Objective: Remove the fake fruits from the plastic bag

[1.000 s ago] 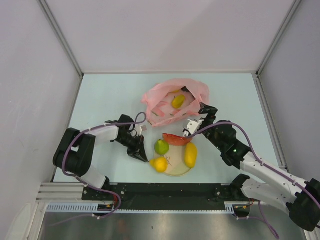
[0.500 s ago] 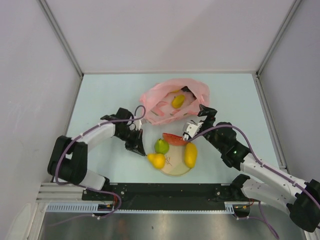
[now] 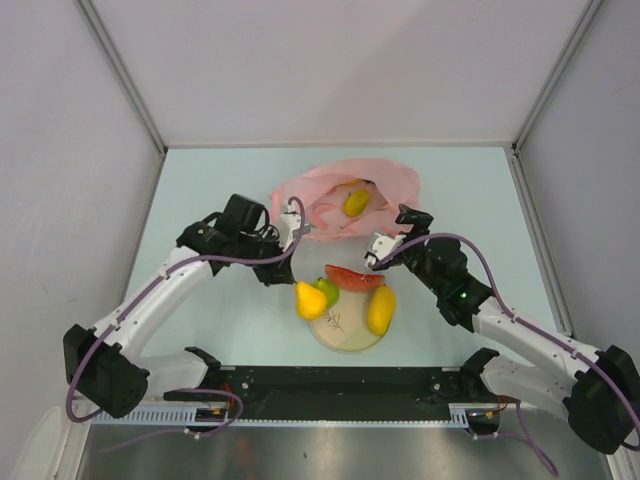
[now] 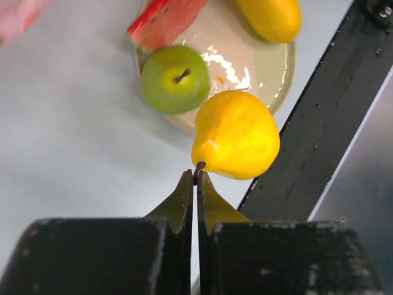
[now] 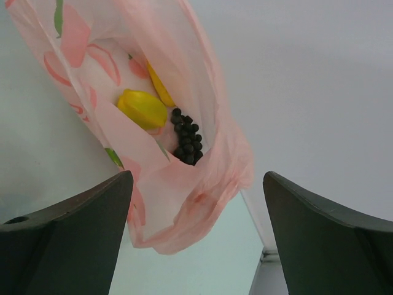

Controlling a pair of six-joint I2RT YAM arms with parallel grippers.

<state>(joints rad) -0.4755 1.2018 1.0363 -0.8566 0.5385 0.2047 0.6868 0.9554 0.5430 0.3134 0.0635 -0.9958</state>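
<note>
Fruits outside the pink plastic bag (image 3: 315,200) number four, grouped on and around the one cream plate (image 3: 355,338) by the middle of the worktop's (image 3: 200,190) near edge: a yellow pear-shaped fruit (image 4: 236,135), a green fruit (image 4: 175,78), a watermelon slice (image 4: 166,18) and a yellow mango (image 4: 270,17). Only the left wrist view shows the left hand (image 4: 196,175) pressed together on the yellow pear-shaped fruit's stem. The bag lies toward the far edge. From above, the lemon (image 3: 355,203) shows in its mouth; the right wrist view shows three fruits inside: that lemon, a slim yellow piece (image 5: 161,86) and a dark grape bunch (image 5: 186,138). The right hand (image 5: 196,178) is spread wide before the bag, holding nothing.
</note>
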